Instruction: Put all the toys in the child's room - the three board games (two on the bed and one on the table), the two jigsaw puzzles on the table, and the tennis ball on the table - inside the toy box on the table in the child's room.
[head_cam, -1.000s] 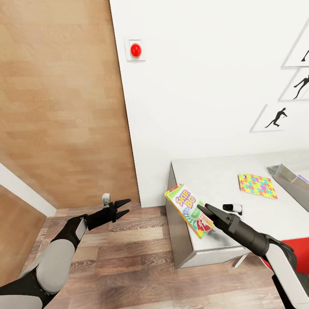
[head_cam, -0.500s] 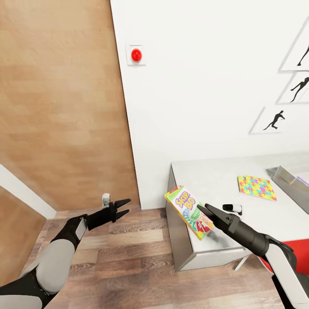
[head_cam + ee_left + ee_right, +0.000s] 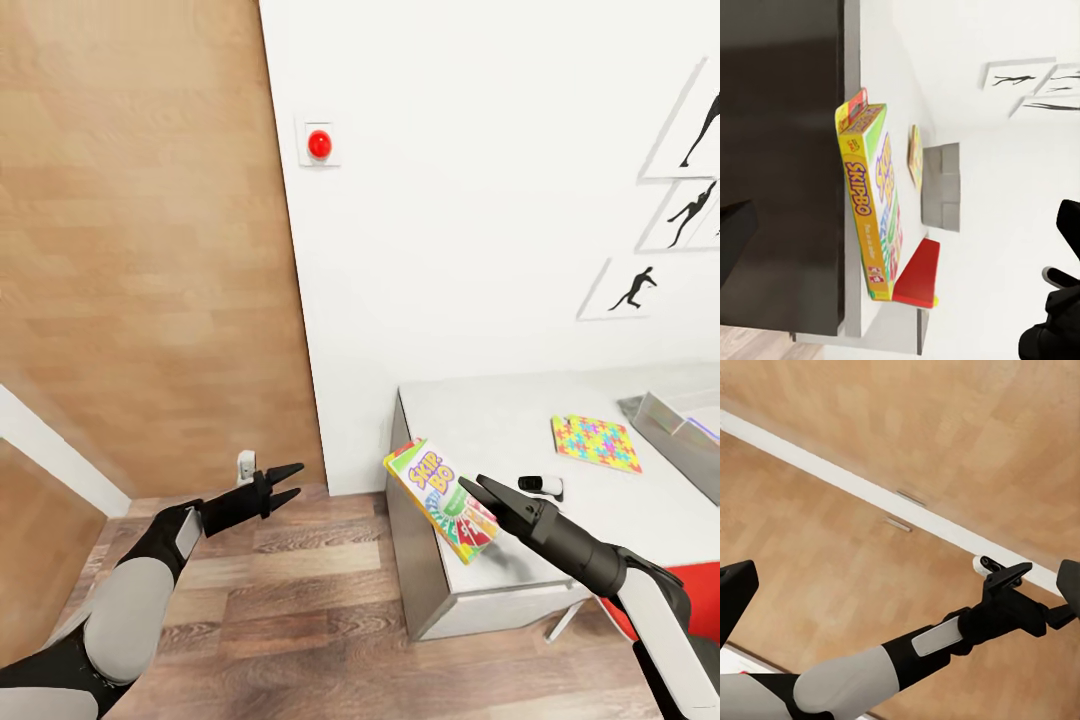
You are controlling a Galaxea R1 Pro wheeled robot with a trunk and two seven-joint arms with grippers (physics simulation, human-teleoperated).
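White wall, wood-plank floor, pale grey table (image 3: pixel 500 420) against the wall. Right gripper (image 3: pixel 472 490) open, empty; the Skip-Bo box (image 3: pixel 440 495) lies at the table's near corner. Jigsaw puzzle (image 3: pixel 595 442) and toy box (image 3: pixel 672 420) lie beyond it. Left gripper (image 3: pixel 288 484) open, empty.

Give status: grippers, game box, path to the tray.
Right gripper open, empty; Skip-Bo box at table corner. Left gripper open, empty. Toy box far right; jigsaw puzzle lies between.

Glossy printed card on the Skip-Bo box (image 3: pixel 441 497) near my right pincer (image 3: pixel 473 487); beyond it a smooth matt desk top (image 3: pixel 480 420); wood-grain planks (image 3: pixel 300 620) below.
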